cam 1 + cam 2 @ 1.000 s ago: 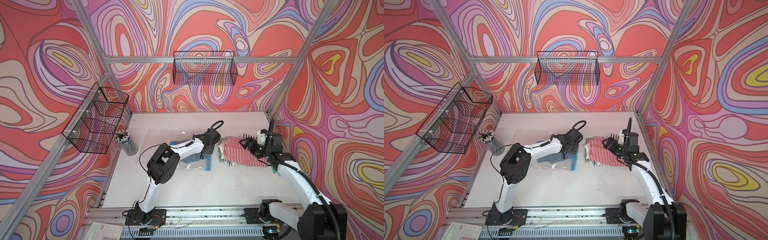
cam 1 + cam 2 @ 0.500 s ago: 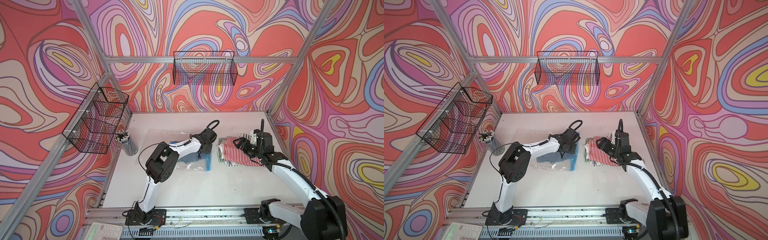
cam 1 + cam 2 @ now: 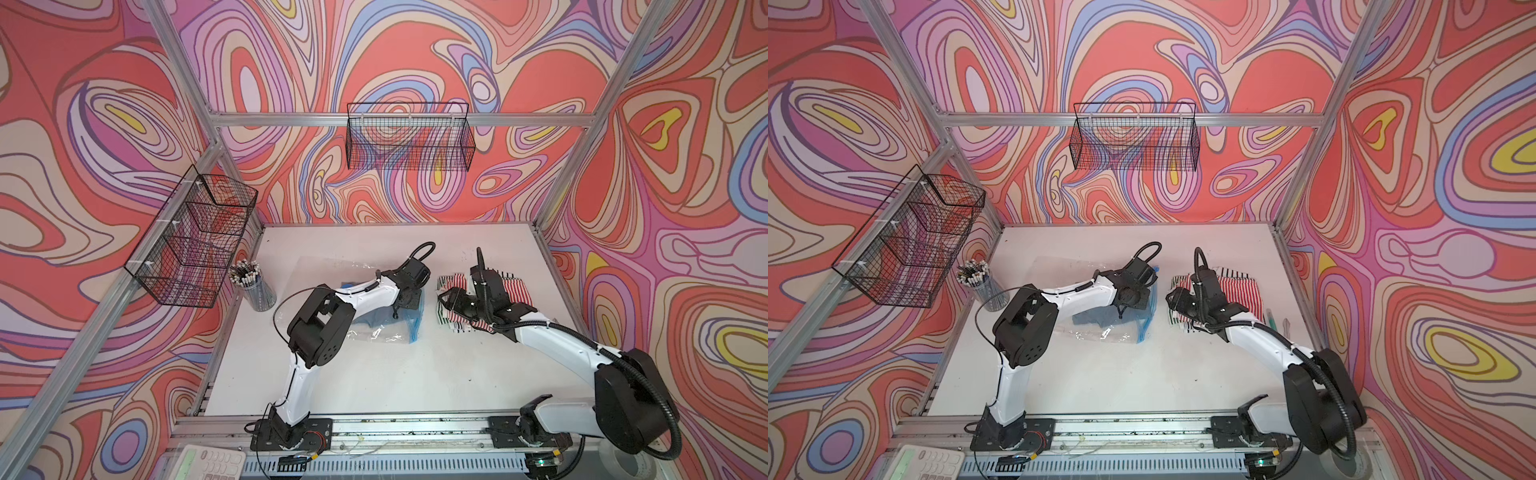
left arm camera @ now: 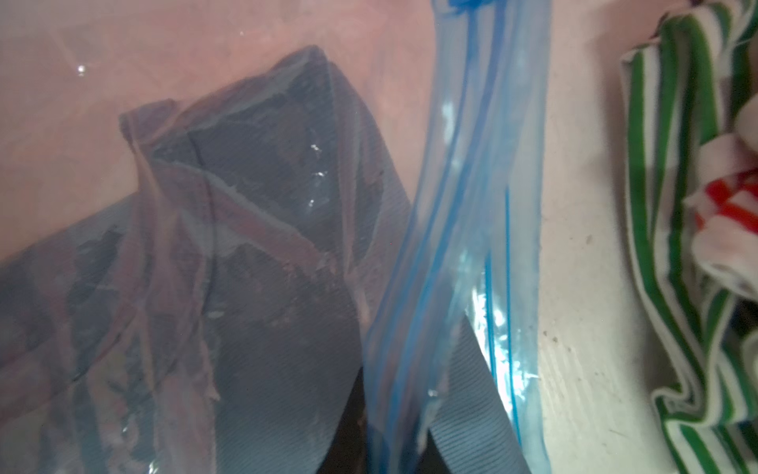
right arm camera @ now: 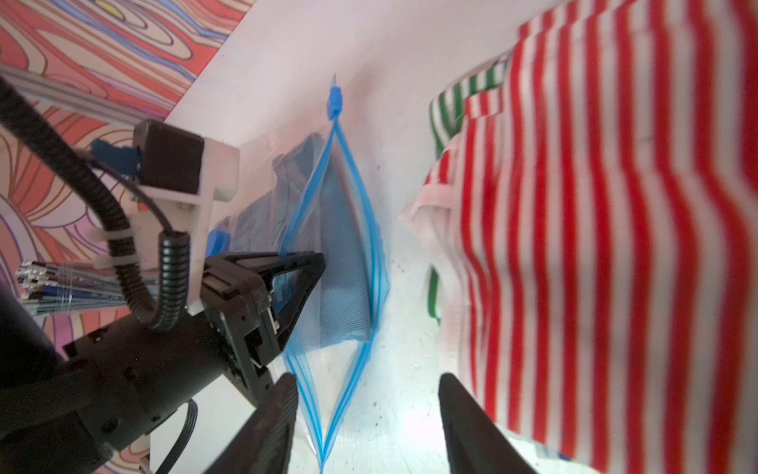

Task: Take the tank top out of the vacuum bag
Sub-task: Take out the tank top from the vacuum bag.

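Nearest, at the front rail, a white keypad (image 3: 208,461) whose key markings are too small to read; no brand or label is legible anywhere. On the white table (image 3: 374,374), the right gripper (image 5: 369,414) hovers just outside the mouth of the vacuum bag (image 3: 374,332), fingers apart and holding nothing. The left gripper (image 5: 318,260) has its fingertips together, pinching the upper lip of the blue zip strip (image 4: 463,246) so that the mouth gapes. The tank top (image 5: 344,262), blue-grey and ribbed, lies inside the bag just behind that opening, not yet out. Judged step: reach in and draw out the garment. To do it well, keep the lip raised, pass the right fingers between the two lips, pinch cloth only and not the lower film, then pull straight out while the left gripper anchors the bag. Just beside the mouth, a pile of striped clothes (image 5: 594,246) should stay untouched. Farther off: a pencil cup (image 3: 257,291) and wall-hung wire baskets (image 3: 409,137).
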